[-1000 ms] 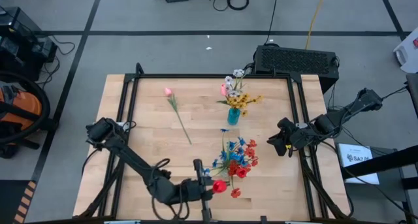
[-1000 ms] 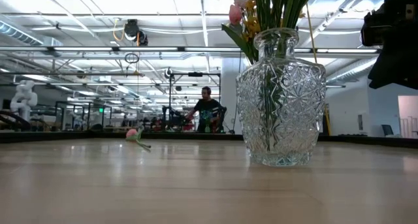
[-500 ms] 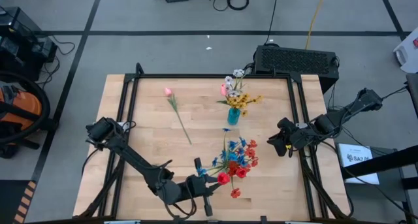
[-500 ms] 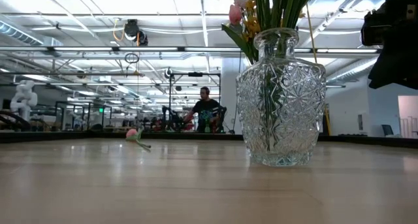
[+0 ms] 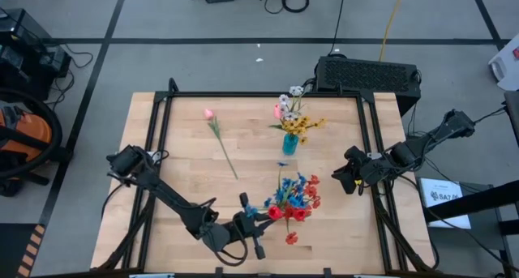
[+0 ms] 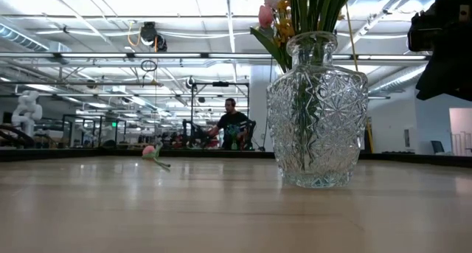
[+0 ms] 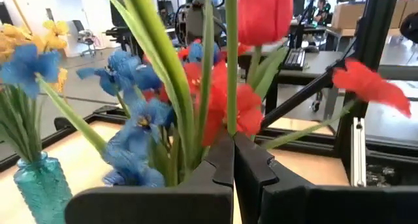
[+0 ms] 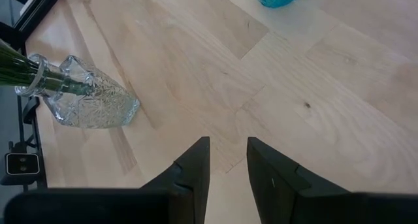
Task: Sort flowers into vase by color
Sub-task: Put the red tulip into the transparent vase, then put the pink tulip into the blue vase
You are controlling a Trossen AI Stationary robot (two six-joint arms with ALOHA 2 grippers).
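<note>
At table's 6 o'clock: left gripper [image 5: 258, 223] clamped on red tulip [image 7: 264, 14] stem beside glass vase [image 6: 317, 109]; risks snagging blooms, tipping vase. Right gripper [image 8: 228, 160], 3 o'clock, narrowly parted, empty.

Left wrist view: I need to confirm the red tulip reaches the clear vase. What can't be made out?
- Red tulip: left wrist view, bloom cut by the top edge; lower stem hidden behind the shut left gripper.
- Clear vase: high view, mouth covered by red and blue blooms; low view, flowers cut by the top edge.
- Right gripper, waiting open at the table's right: its view misses the tulip.
</note>
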